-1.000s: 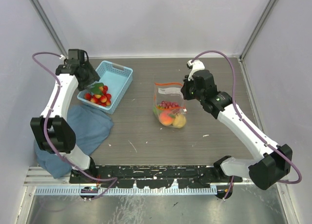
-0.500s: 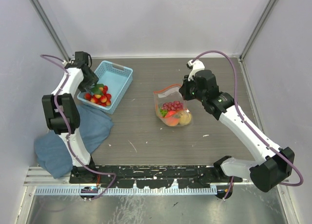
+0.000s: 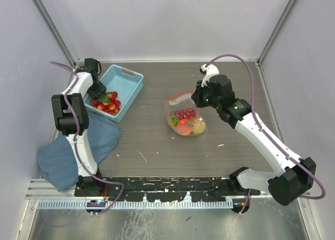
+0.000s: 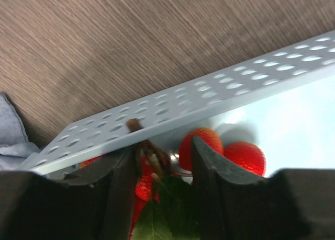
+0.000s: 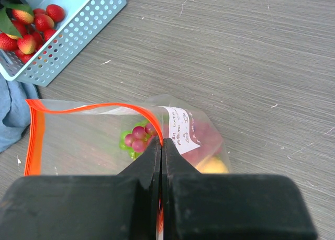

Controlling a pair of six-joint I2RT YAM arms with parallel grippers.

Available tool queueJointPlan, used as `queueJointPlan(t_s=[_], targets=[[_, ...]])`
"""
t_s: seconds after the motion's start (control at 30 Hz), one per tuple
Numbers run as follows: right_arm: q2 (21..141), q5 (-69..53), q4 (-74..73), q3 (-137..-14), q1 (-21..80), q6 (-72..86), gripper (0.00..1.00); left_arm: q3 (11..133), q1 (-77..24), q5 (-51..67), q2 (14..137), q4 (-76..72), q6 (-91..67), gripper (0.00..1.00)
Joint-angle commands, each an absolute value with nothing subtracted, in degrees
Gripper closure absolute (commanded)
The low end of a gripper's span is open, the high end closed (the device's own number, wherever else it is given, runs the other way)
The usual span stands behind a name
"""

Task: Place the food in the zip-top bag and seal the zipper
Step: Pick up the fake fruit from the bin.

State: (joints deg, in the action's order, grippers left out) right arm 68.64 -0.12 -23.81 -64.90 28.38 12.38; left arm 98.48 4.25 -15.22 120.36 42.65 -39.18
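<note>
- Centrally, the zip-top bag rests on the table, holding purple and green grapes, a peach and a yellow fruit.
- Its zipper gapes, unsealed.
- Right gripper: fingers clenched on the bag's mouth edge.
- Left gripper: fingers spread, straddling a leafy stem over red berries inside the light blue basket.
- Blue cloth lies beside the basket.

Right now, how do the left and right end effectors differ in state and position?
The left end effector is open, straddling the stem of the red berries; the right end effector is shut on the zipper of the zip-top bag. The left end effector is at the blue basket; the right end effector is mid-table, above the bagged grapes. Both are at task items.
</note>
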Motion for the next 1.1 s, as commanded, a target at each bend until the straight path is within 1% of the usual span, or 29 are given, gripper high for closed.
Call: queueJointPlan(t_s=[0.0,0.1,0.17,0.23,0.47,0.73,0.83,1.07], targets=[[68.12,-0.31,-19.52,-65.58,28.32,12.13,0.99,100.04,4.66,-14.13,119.36,39.63,-39.61,0.64],[68.04,-0.12,-19.6,-65.47,28.3,12.16,0.99,100.01,4.68,-13.62,118.45,39.81,-39.05,0.86],[67.96,0.19,-19.65,-65.47,28.3,12.13,0.99,99.07,4.66,-12.82,116.94,39.25,-38.71,0.94],[67.79,0.43,-19.73,-65.41,28.3,12.22,0.99,97.44,4.65,-11.97,114.85,38.15,-38.34,1.0],[67.01,0.66,-19.86,-64.95,28.3,12.57,0.99,90.55,4.21,-6.76,105.75,32.44,-36.83,1.0],[67.67,1.75,-20.41,-65.27,28.31,13.05,0.99,86.95,2.37,-5.78,97.75,29.76,-34.56,1.0],[67.61,2.04,-20.39,-65.09,28.3,13.33,0.99,86.32,2.37,-5.11,98.47,29.33,-34.33,1.0],[67.41,2.63,-20.34,-64.47,28.32,13.78,0.99,86.18,2.42,-1.55,105.4,28.94,-34.1,1.0]])
